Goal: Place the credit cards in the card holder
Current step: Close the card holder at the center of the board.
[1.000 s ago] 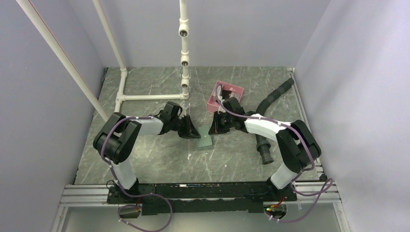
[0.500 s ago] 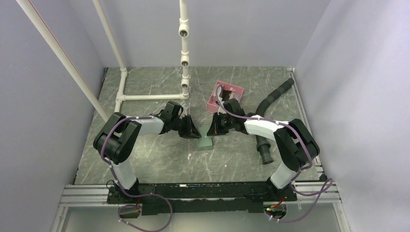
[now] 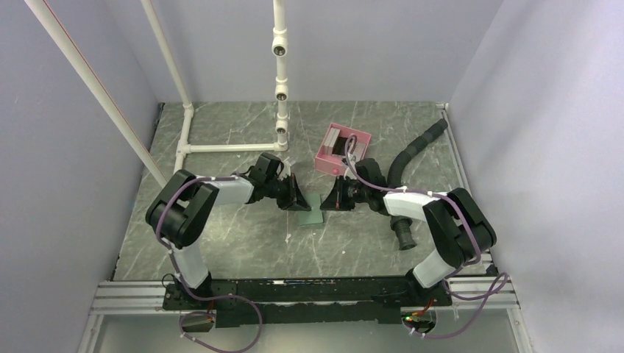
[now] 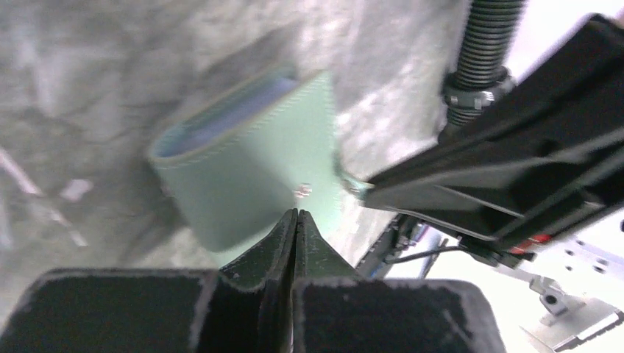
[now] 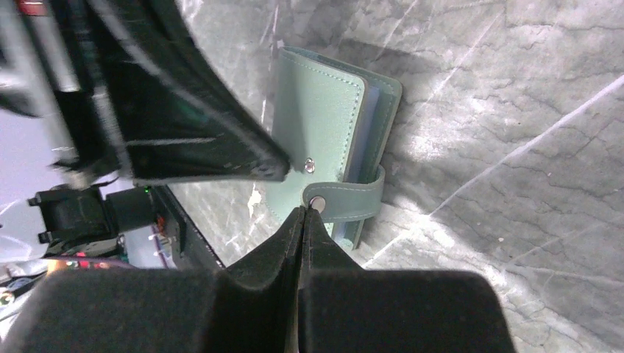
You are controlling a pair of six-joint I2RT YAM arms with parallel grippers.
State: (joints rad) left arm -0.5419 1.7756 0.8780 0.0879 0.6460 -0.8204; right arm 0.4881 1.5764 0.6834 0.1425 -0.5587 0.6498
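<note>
**Top external view.** The card holder (image 3: 312, 214) lies closed and flat on the table (image 3: 221, 239), between the two arms. The left hand (image 3: 298, 201) comes down over the card holder's middle. The right hand (image 3: 330, 201) meets the middle of its right edge. Beyond the card holder, on its far right, stands a pink tray (image 3: 324, 162) with the credit cards (image 3: 339, 138) on edge inside, too small to count. A black ribbed hose (image 3: 412, 151) curves to the right of the card holder.

**Left wrist view.** The fingers of the left hand (image 4: 296, 218) are pressed together with no gap and nothing between them. Their tip rests at the card holder's (image 4: 250, 165) green cover, just beside its metal stud (image 4: 302, 191). The right hand's dark finger (image 4: 515, 169) reaches in at the card holder's right.

**Right wrist view.** The right hand (image 5: 303, 213) is pinched to a narrow point, touching the snap tab (image 5: 349, 202) that wraps round the card holder's (image 5: 324, 103) open edge. The tab's snap sits just beside the cover stud (image 5: 309, 167), not on it. Light blue shows along the card holder's edge. The left hand's finger (image 5: 191, 125) lies across its left side.
</note>
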